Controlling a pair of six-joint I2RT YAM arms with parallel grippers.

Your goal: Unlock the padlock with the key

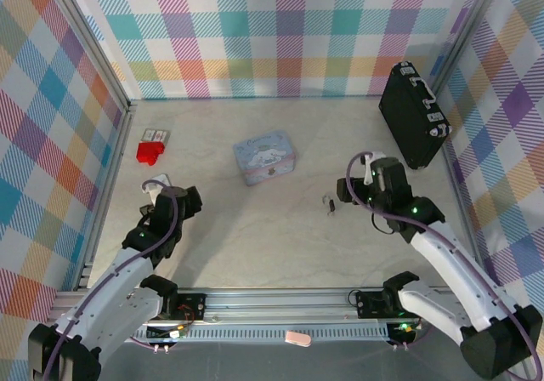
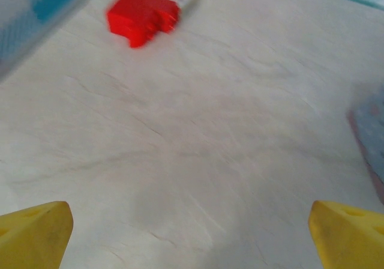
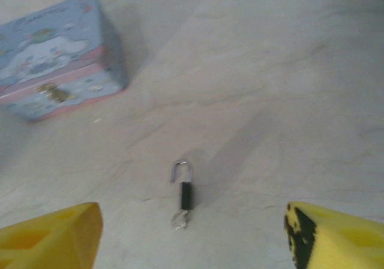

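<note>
The padlock (image 3: 186,194) lies between wide-spread yellow fingers (image 3: 51,236), blue tin (image 3: 57,59) beyond.

Inside a robotics lab test cell: a pale marble-look tabletop (image 1: 280,245) was boxed in on its left, far and right sides by pastel plaid panels (image 1: 289,32) set in aluminium framing (image 1: 104,196). A slotted metal rail (image 1: 280,300) along the near edge carried the bases of the white left arm (image 1: 110,292) and right arm (image 1: 450,262), with cables looping over both.
</note>
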